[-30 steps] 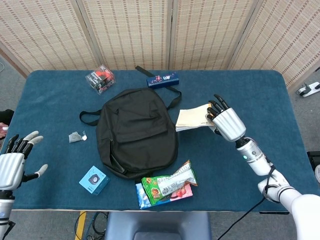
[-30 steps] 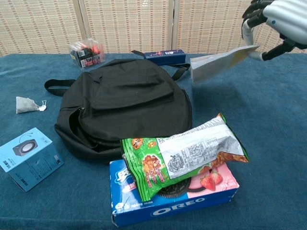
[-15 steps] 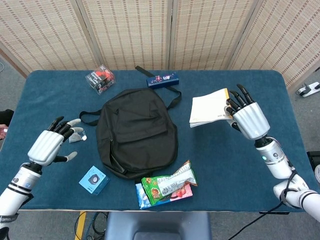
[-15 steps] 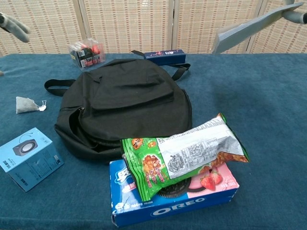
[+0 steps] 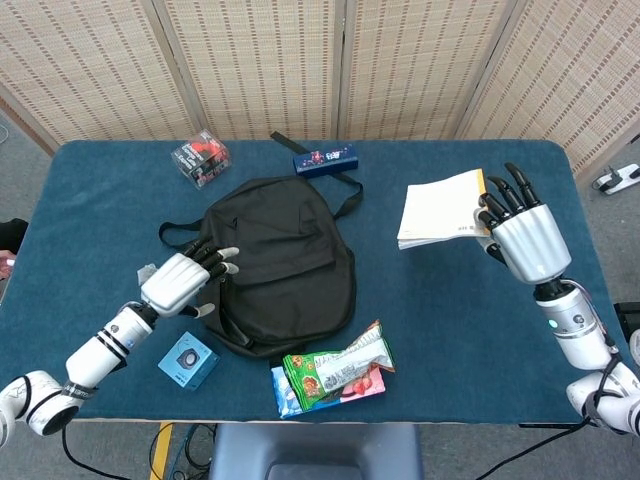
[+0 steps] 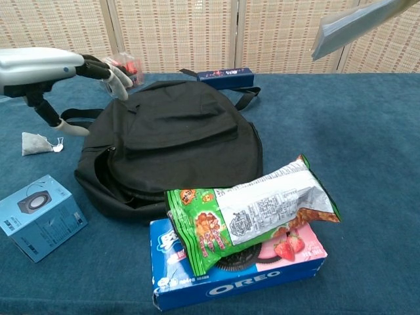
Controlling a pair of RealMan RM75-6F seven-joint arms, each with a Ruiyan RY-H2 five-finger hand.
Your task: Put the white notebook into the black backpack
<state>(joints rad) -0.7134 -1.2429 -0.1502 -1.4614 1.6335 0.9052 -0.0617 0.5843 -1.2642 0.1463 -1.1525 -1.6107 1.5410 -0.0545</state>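
The black backpack (image 5: 272, 262) lies flat in the middle of the blue table, also seen from the chest (image 6: 177, 141). My right hand (image 5: 522, 232) grips the white notebook (image 5: 442, 209) and holds it up in the air to the right of the backpack; in the chest view only the notebook's (image 6: 357, 21) lower edge shows at the top right. My left hand (image 5: 182, 279) hovers with fingers spread at the backpack's left edge, holding nothing, and shows at the upper left in the chest view (image 6: 56, 68).
An Oreo box (image 6: 236, 272) with a green snack bag (image 6: 252, 211) on it lies in front of the backpack. A blue speaker box (image 5: 188, 360) sits at the front left, a tea bag (image 6: 37, 143) at left. A clear box (image 5: 201, 158) and a dark blue box (image 5: 326, 160) stand behind.
My right hand has lifted the notebook up and to the right, away from the backpack. My left hand has swept in from the table's left edge to the backpack's left side.
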